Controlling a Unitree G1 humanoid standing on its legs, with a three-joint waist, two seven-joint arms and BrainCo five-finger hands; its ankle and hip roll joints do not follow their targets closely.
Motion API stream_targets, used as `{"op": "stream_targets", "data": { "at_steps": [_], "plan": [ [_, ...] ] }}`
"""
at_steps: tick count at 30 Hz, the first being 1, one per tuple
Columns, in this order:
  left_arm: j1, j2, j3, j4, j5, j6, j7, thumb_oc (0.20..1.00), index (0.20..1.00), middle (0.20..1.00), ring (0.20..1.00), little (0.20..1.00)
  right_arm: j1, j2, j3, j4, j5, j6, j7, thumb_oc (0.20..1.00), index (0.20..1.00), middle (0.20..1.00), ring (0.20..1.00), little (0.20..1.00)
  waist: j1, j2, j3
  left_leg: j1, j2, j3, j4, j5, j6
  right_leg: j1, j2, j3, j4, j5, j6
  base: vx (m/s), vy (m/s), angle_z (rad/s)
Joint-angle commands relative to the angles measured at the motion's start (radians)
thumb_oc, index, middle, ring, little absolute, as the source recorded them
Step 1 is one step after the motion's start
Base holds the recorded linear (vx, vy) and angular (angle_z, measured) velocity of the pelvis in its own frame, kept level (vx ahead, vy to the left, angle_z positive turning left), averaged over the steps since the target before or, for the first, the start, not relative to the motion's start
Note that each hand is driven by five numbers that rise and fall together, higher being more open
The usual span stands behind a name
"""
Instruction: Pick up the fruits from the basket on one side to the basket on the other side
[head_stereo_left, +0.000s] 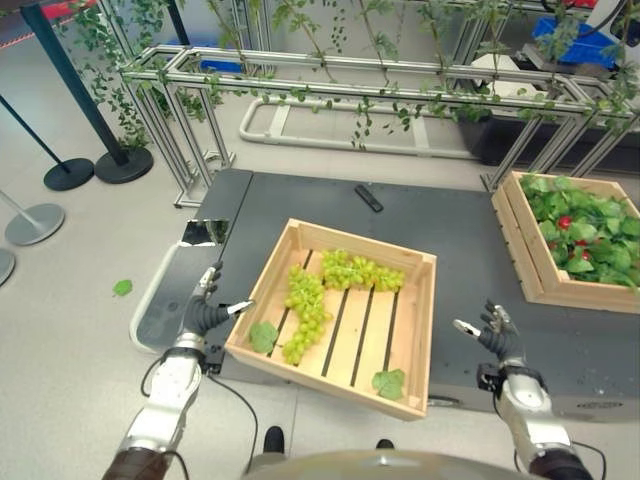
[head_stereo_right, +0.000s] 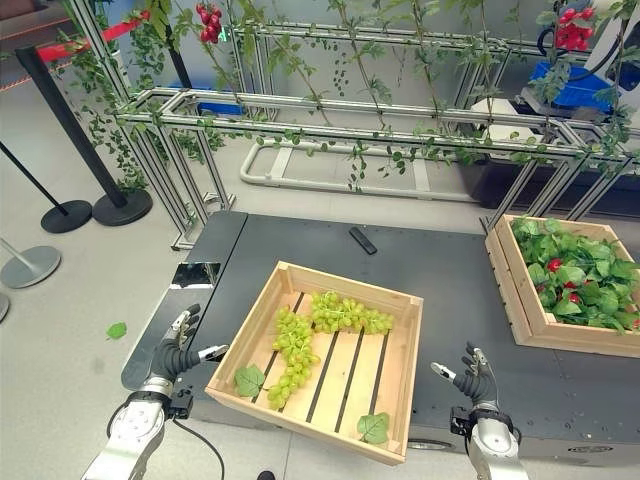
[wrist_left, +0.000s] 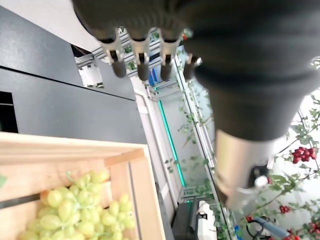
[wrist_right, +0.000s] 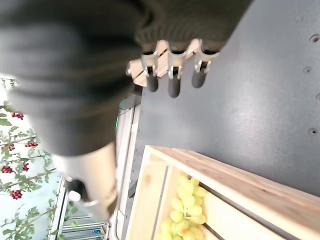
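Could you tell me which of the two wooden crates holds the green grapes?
The slatted crate between the two hands holds the green grapes; the far-right crate holds leaves and small red fruits instead.

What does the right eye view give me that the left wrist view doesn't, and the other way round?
Right eye view alone: both hands, left and right, open and empty beside the near crate; two leaves in it; the far crate of greens with red fruit; a black remote on the table.
Left wrist view alone: the left hand's fingers straight, close up, and a corner of the near crate from beside it.
Both: the grapes lying in the near crate, untouched.
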Motion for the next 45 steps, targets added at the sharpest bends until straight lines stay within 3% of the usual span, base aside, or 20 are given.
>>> {"op": "stream_targets", "data": {
  "at_steps": [1,3,30,35,38,41,44,45],
  "plan": [
    [-0.040,0.014,0.015,-0.005,-0.032,-0.035,0.009,1.000,1.000,1.000,1.000,1.000,-0.049,-0.057,-0.003,-0.025,-0.011,-0.044,0.002,1.000,1.000,1.000,1.000,1.000,-0.003,-0.035,-0.012,0.010,0.002,0.039,0.066,-0.087,0.017,-0.007,0.011,0.035,0.008,-0.051,0.024,0.00,0.000,0.00],
    [-0.037,-0.002,0.015,-0.003,-0.078,-0.033,-0.003,1.000,1.000,1.000,1.000,1.000,-0.048,-0.055,0.001,-0.031,-0.011,-0.045,0.004,1.000,1.000,1.000,1.000,1.000,-0.004,-0.037,-0.014,0.014,0.003,0.039,0.066,-0.090,0.018,-0.006,0.012,0.037,0.009,-0.051,0.024,0.00,0.000,0.00],
    [-0.016,-0.004,0.018,0.095,-0.067,-0.017,-0.016,1.000,1.000,1.000,1.000,1.000,-0.039,-0.091,0.000,-0.083,-0.076,-0.034,0.021,1.000,1.000,1.000,1.000,1.000,-0.004,-0.041,-0.016,0.032,0.002,0.053,0.051,-0.092,0.023,-0.003,0.016,0.051,0.006,-0.052,0.027,0.00,0.000,0.00],
    [-0.029,0.019,0.035,0.092,-0.049,-0.018,-0.015,1.000,1.000,1.000,1.000,1.000,-0.063,-0.162,0.009,-0.173,-0.086,-0.028,0.074,1.000,1.000,1.000,1.000,1.000,0.002,-0.056,-0.007,0.022,0.004,0.051,0.052,-0.091,0.022,-0.014,0.016,0.053,0.008,-0.049,0.029,0.00,-0.006,-0.01],
    [-0.038,0.044,0.041,0.097,-0.043,-0.023,-0.014,1.000,1.000,1.000,1.000,1.000,-0.113,-0.273,0.049,-0.247,-0.097,-0.021,0.134,1.000,1.000,1.000,1.000,1.000,0.011,-0.075,0.005,0.010,0.004,0.049,0.057,-0.091,0.021,-0.025,0.017,0.051,0.013,-0.045,0.030,-0.01,-0.013,-0.05],
    [-0.036,0.055,0.046,0.101,-0.047,-0.024,-0.017,1.000,1.000,1.000,1.000,1.000,-0.144,-0.324,0.072,-0.249,-0.092,-0.015,0.159,1.000,1.000,1.000,1.000,1.000,0.016,-0.082,0.012,0.006,0.005,0.048,0.060,-0.092,0.021,-0.030,0.016,0.053,0.017,-0.044,0.030,0.00,0.000,0.00],
    [-0.045,0.081,0.043,0.107,-0.057,-0.036,-0.013,1.000,1.000,1.000,1.000,1.000,-0.279,-0.437,0.187,-0.227,-0.140,-0.003,0.195,1.000,1.000,1.000,1.000,1.000,0.036,-0.094,0.039,-0.022,0.001,0.044,0.075,-0.092,0.022,-0.056,0.013,0.051,0.034,-0.042,0.033,-0.04,-0.001,-0.01],
    [-0.045,0.080,0.045,0.108,-0.058,-0.037,-0.013,1.000,1.000,1.000,1.000,1.000,-0.285,-0.437,0.191,-0.223,-0.139,-0.004,0.195,1.000,1.000,1.000,1.000,1.000,0.034,-0.094,0.039,-0.024,0.001,0.044,0.077,-0.093,0.022,-0.058,0.013,0.051,0.035,-0.043,0.033,-0.07,0.002,-0.02]
  ]
}}
